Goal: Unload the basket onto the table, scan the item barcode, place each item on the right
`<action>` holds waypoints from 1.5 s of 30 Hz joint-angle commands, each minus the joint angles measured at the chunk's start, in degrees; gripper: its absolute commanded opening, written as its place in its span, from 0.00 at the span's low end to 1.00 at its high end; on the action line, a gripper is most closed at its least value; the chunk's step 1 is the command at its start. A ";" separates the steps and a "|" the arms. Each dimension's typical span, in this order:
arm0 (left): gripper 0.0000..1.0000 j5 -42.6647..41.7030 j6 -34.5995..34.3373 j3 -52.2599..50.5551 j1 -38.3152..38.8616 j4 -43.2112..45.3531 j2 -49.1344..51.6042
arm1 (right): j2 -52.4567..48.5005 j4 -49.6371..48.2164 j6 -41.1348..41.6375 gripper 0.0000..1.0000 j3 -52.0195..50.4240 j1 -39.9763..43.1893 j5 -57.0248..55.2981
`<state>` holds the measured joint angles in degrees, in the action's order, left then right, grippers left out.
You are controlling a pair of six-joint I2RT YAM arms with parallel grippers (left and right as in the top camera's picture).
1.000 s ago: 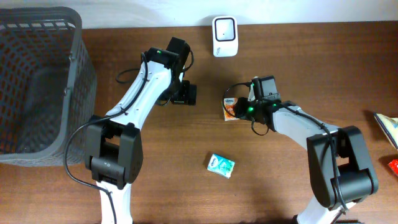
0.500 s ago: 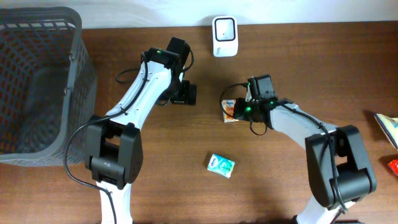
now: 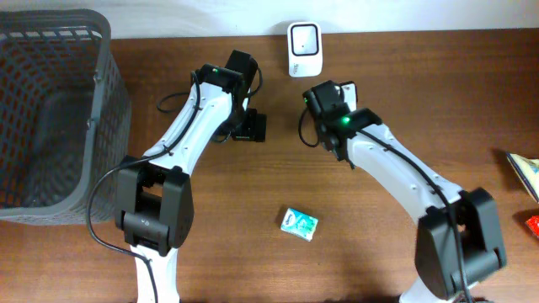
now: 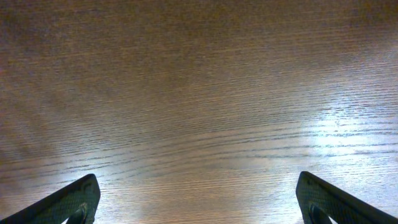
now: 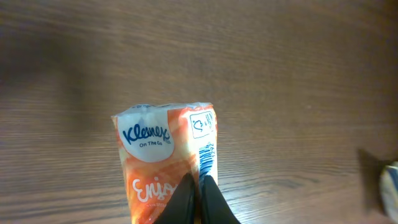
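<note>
The item is an orange and white Kleenex tissue pack [image 5: 163, 158] with a blue barcode [image 5: 207, 154] along its right edge. My right gripper [image 5: 200, 200] is shut on the pack's lower end and holds it above the wooden table. In the overhead view the right gripper [image 3: 323, 103] sits just below and right of the white scanner [image 3: 303, 38], and the pack is hidden beneath it. My left gripper [image 3: 250, 126] hangs to the left of the scanner. Its fingers [image 4: 68, 202] stand wide open over bare wood.
A grey mesh basket [image 3: 50, 109] fills the left side. A small teal pack [image 3: 298, 222] lies on the table toward the front. Two more items, one pale [image 3: 526, 172] and one red [image 3: 533, 223], show at the right edge.
My right gripper closed on the tissue pack, lifted it off the table and carried it up and slightly right. The left arm has not moved.
</note>
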<state>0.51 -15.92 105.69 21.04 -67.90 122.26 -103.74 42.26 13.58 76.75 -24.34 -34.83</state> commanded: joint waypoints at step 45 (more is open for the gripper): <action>0.99 0.59 -0.57 0.31 -0.37 -0.33 -0.87 | -12.94 9.05 3.17 0.04 11.91 -5.53 -15.43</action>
<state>0.51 -15.92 105.69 21.04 -68.14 122.26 -115.04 52.60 16.32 87.88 -29.78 -45.54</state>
